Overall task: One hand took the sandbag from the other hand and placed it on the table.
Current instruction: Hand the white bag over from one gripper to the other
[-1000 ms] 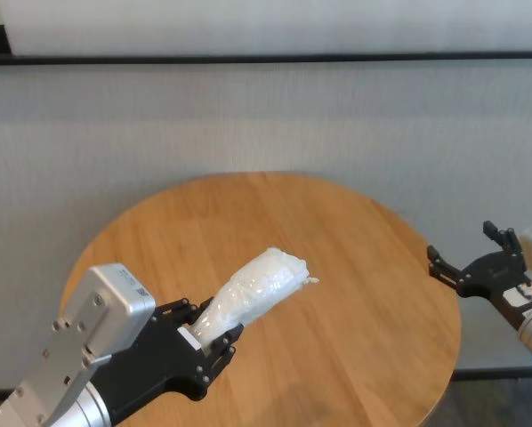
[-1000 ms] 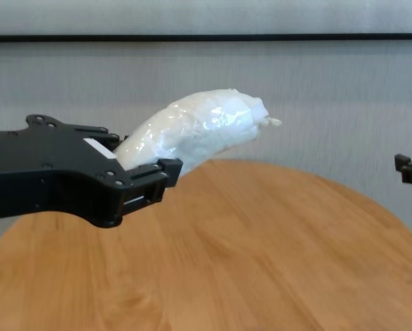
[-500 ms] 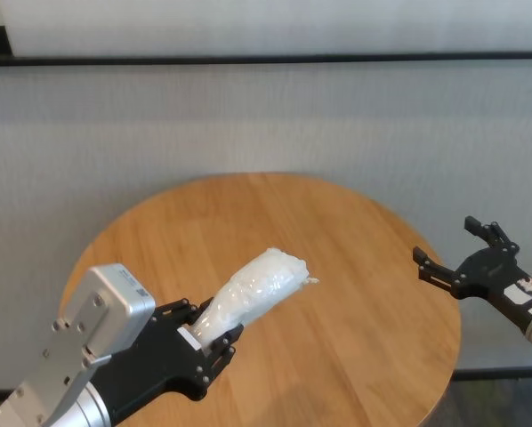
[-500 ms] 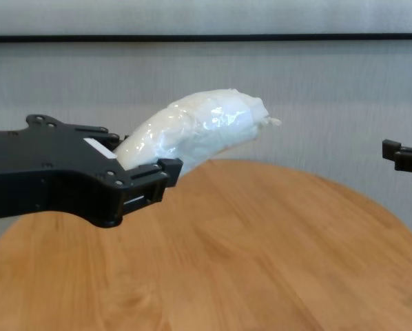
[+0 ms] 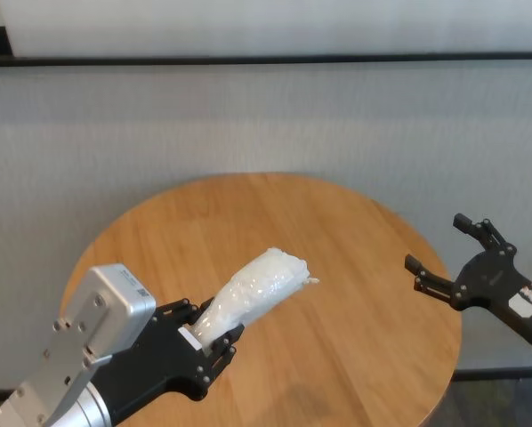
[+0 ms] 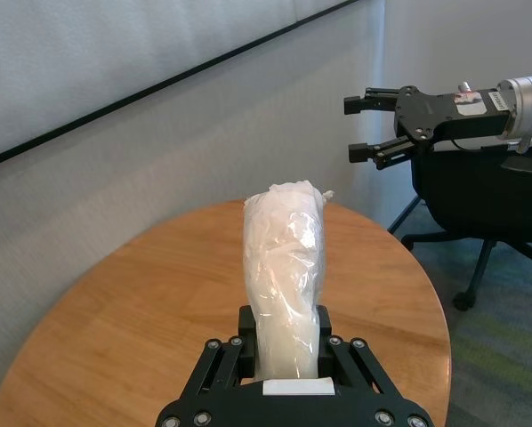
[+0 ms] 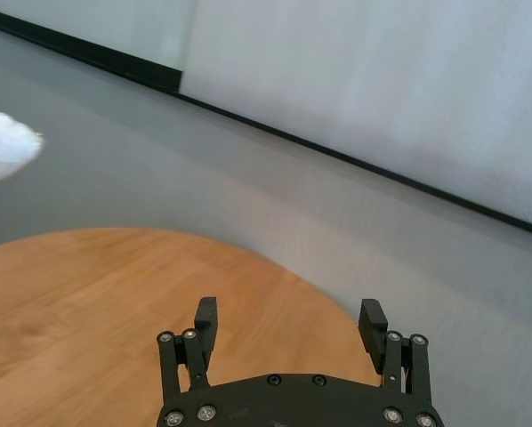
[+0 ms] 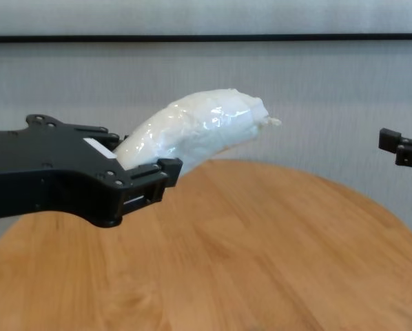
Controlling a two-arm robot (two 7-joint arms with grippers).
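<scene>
Currently, the handover has not occurred. The left gripper is clamped on the near end of the sandbag and holds it raised above the table, clear of the wood. The free, twisted end of the sandbag projects forward and upward from the left gripper's fingertips, toward the table's centre.

The right gripper is at the table's right edge, with its fingers spread wide and nothing between them. It is well apart from the sandbag, with open air across the gap. Its open jaws point past the bag's projecting end.

Remaining steps, as judged from this state: close the gap, take the sandbag's free end in the right gripper, release the left gripper, then lower the bag to the table.

Clearances: no other object stands on the tabletop, so the path between the two grippers is unobstructed. The bag's exposed length ahead of the left gripper gives room for a second grip without finger contact. Beyond the right gripper the round table edge falls away; placement should be made inboard of that edge.
</scene>
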